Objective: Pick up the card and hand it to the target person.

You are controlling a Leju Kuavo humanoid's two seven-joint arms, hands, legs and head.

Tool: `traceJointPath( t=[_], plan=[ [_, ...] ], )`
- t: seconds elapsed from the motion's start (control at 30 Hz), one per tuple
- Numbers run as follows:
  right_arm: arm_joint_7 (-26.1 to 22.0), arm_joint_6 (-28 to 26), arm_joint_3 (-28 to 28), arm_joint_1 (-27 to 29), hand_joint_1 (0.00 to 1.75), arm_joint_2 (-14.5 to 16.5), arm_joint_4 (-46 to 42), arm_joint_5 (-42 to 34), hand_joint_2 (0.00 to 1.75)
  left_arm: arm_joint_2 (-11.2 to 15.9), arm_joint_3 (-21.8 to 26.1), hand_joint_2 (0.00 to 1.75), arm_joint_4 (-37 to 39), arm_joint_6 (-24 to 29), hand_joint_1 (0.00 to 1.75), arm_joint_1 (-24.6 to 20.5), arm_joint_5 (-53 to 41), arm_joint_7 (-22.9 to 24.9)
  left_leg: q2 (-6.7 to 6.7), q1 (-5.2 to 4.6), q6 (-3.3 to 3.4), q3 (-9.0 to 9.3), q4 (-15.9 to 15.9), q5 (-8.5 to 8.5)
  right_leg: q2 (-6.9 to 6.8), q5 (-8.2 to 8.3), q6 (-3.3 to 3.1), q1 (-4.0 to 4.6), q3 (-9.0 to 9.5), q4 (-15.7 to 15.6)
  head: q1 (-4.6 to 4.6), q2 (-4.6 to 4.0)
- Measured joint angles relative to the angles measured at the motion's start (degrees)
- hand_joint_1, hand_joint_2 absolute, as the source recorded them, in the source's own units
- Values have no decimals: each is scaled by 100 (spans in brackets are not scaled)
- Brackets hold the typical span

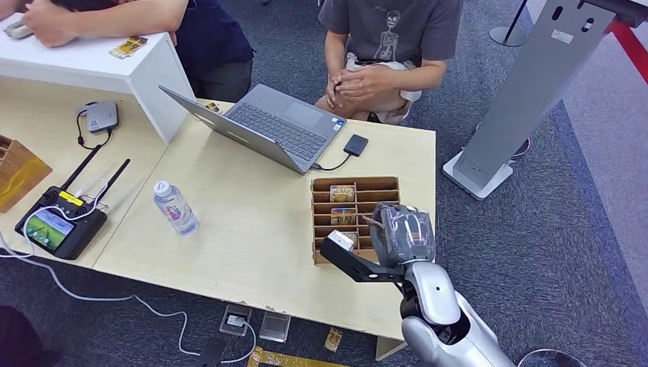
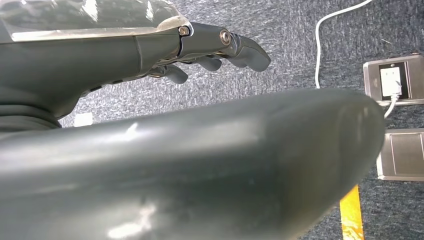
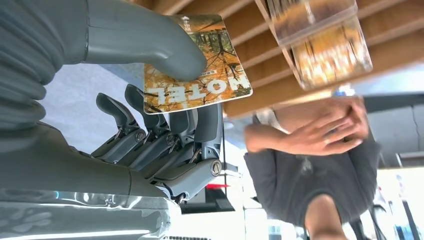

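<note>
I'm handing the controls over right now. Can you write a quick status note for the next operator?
Right hand: pinches the HOTEL card between thumb and fingers, above the wooden card rack.
Left hand: holds nothing, hanging over the carpet.
Done: card is picked up.
Left: carry it across the table to the seated person in the grey T-shirt, whose hands are clasped, and hand it over.

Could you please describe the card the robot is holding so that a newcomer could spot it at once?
Find the wooden slotted card box on the table's right side; the right hand hovers there. Its thumb pins a hotel card printed with autumn trees, out of the slots, unlike the cards still boxed.
</note>
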Motion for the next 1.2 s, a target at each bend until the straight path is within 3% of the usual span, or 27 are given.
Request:
traceJointPath(
  t=[0.27,0.5,0.7,1.1,1.13,1.2],
  plan=[
    [-8,-193,-74,-111,148,-111,-501,347,175,0,0,0,0,-7,0,0,2,-25,0,0,0,-2,0,0,0,0,0,0,-1,0,-2,0],
    [-295,-494,-198,-666,152,-119,-530,652,175,0,-2,0,0,-38,0,-4,-67,-98,0,0,-2,-1,0,1,1,1,0,0,1,1,3,0],
    [-592,-980,-189,-1364,149,95,174,799,175,0,-3,0,0,-81,0,-18,-157,-137,-2,0,-2,-2,0,2,-1,2,0,0,1,4,-4,0],
    [-723,-1308,-49,-2224,139,601,1812,823,175,0,-7,0,0,-92,0,-31,-218,-210,-4,0,-2,-9,0,3,-3,1,0,0,-4,8,-3,0],
    [-720,-1299,-31,-2273,136,639,1937,842,175,0,-7,0,0,-94,0,-31,-227,-210,-4,0,-2,-9,0,3,-3,1,0,0,-4,8,-2,0],
    [-709,-1276,7,-2356,95,708,2174,884,175,0,-7,0,1,-97,0,-31,-244,-212,-4,0,-2,-9,0,3,-3,1,0,0,-4,7,-2,0]
  ],
)
